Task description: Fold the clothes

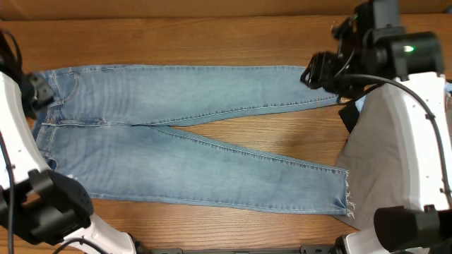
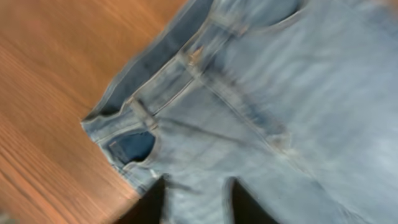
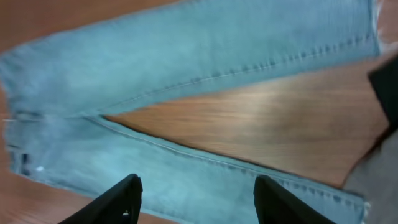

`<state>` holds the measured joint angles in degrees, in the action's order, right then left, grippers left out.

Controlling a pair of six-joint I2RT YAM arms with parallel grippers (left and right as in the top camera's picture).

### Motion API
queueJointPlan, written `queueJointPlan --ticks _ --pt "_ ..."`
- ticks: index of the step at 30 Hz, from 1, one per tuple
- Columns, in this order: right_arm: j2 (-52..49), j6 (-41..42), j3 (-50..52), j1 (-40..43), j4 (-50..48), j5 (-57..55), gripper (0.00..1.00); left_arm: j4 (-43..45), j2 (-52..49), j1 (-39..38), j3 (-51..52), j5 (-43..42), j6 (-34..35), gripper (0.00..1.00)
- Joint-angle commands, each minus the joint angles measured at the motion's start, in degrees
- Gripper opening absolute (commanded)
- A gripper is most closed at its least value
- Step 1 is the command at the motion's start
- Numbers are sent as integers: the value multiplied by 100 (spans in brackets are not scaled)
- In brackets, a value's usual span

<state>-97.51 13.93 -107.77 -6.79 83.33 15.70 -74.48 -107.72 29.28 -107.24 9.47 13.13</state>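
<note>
The light-blue denim jeans [image 1: 191, 134] lie flat on the wooden table, waist at the left, both legs running right and spread apart. The near leg ends in a frayed hem [image 1: 347, 192]. My left gripper [image 1: 39, 92] is at the waistband; in the left wrist view its fingers [image 2: 198, 202] are apart, high over the denim beside the waistband [image 2: 155, 93] and a pocket opening [image 2: 134, 146]. My right gripper [image 1: 314, 73] hangs over the far leg's hem end. In the right wrist view its jaws [image 3: 198, 199] are wide open and empty, well above the jeans [image 3: 186, 56].
A grey garment [image 1: 374, 162] lies at the right, partly under the right arm, with a black piece [image 1: 347, 114] at its top edge and a pale-blue scrap [image 1: 446, 88] at the far right. Bare wood [image 1: 282, 134] shows between the legs.
</note>
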Motion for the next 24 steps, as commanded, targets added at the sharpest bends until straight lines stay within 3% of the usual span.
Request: queueJointPlan --ticks 1,7,13,19,24 --pt "-116 116 780 0 -262 -129 57 398 -98 507 831 313 245 4" --pt "-120 136 2240 4 -1078 -39 52 1532 -170 1248 2260 -44 208 4" --pt "-120 140 3281 4 -1978 4 53 3318 -170 1650 3368 -927 26 4" --pt "-120 286 4019 9 -2575 35 53 4581 -170 1668 4039 -887 17 5" --pt "-131 627 4581 11 -2846 17 53 5056 -170 1725 4225 -466 208 8"
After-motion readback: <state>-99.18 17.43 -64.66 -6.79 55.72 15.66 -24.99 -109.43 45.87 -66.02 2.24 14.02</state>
